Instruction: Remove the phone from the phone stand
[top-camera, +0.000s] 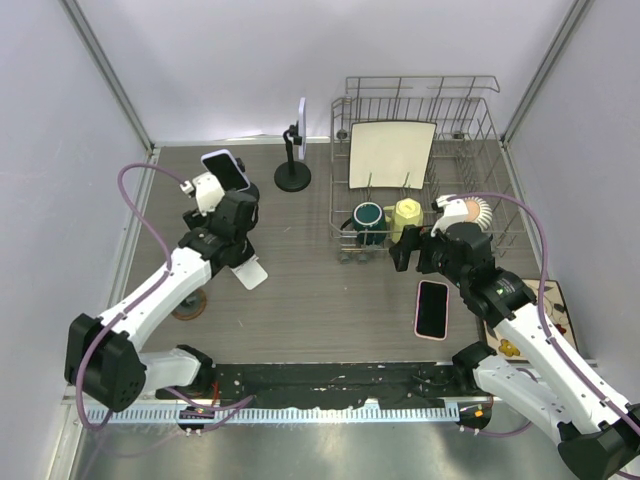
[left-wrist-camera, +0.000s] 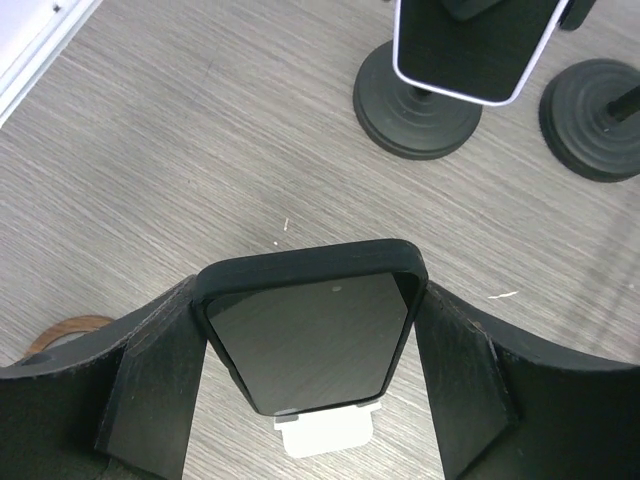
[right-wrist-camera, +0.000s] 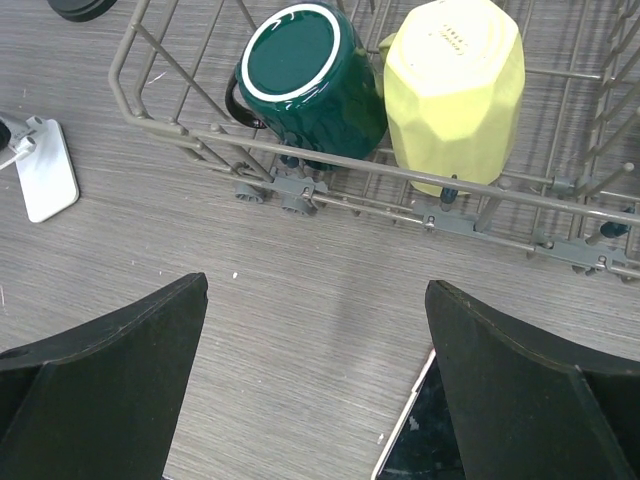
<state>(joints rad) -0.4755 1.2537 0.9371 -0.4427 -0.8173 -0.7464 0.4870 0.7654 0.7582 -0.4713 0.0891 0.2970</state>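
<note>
Over the small white plastic stand (left-wrist-camera: 325, 437), the black-cased phone (left-wrist-camera: 305, 345) is clamped by the left gripper (left-wrist-camera: 310, 300), grasped but apparently not yet carried clear, while the right gripper (right-wrist-camera: 315, 300) hangs open and empty.

Right wrist: table phone (right-wrist-camera: 425, 440) cut by lower edge. Left wrist: white stand (left-wrist-camera: 325, 432) largely hidden beneath held phone (left-wrist-camera: 310, 335).
</note>
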